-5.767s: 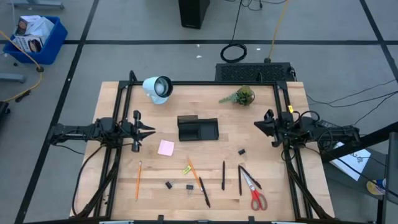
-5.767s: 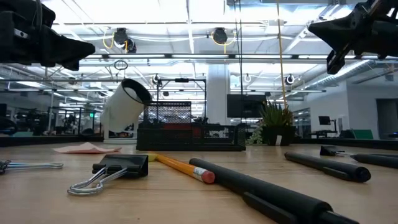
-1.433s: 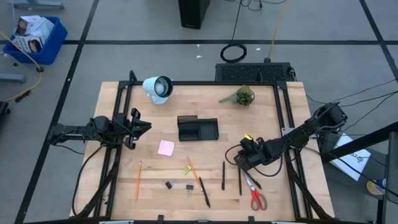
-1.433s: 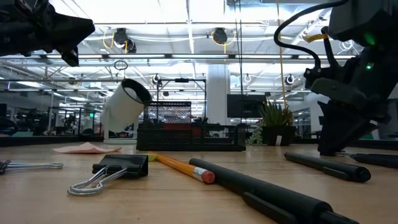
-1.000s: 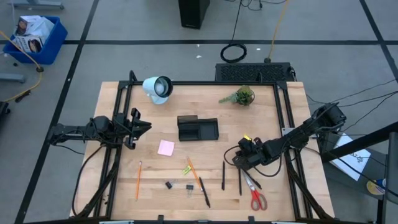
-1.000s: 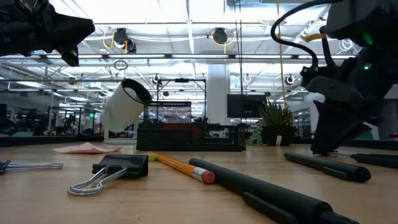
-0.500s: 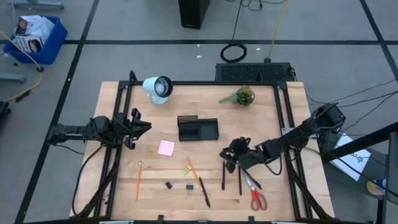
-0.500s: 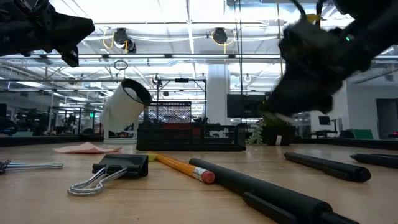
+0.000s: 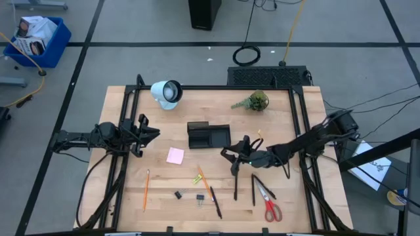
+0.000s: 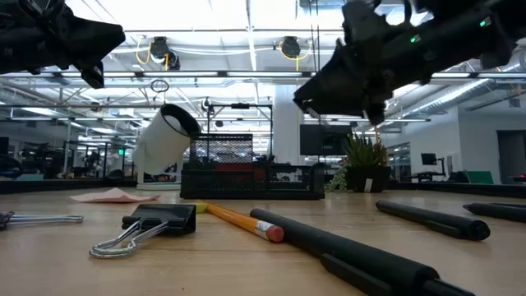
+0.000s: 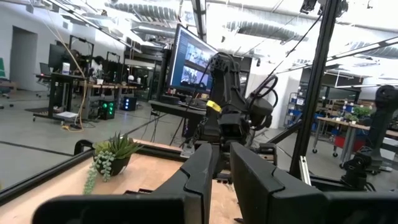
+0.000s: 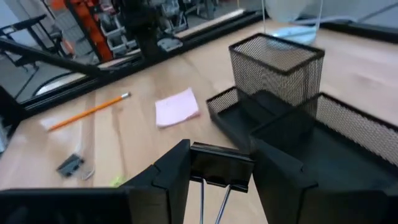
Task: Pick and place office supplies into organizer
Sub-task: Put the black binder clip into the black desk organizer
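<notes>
Since the frame half a second earlier, the right gripper has travelled from beside the black pens toward the worktop's centre and now hangs above the surface, just off the organizer's right end. Its fingers pinch a black binder clip by the body, wire handles pointing back toward the wrist (the right wrist view shows the grip plainly). In that same view the organizer lies just ahead of the clip, its tall mesh section behind the low compartments.

The left gripper waits over the worktop's left side, level with the organizer and well apart from it; its fingers stand close together with a narrow gap, holding nothing.

Remaining supplies on the worktop:
- Pink sticky-note pad, near the organizer's left front corner.
- One orange pencil toward the left front; a second pencil at centre front, beside a small yellow piece.
- Two small black clips near the front edge.
- Black pens right of centre.
- Red-handled scissors toward the right front corner.

A white lamp and a green plant stand along the far edge.
</notes>
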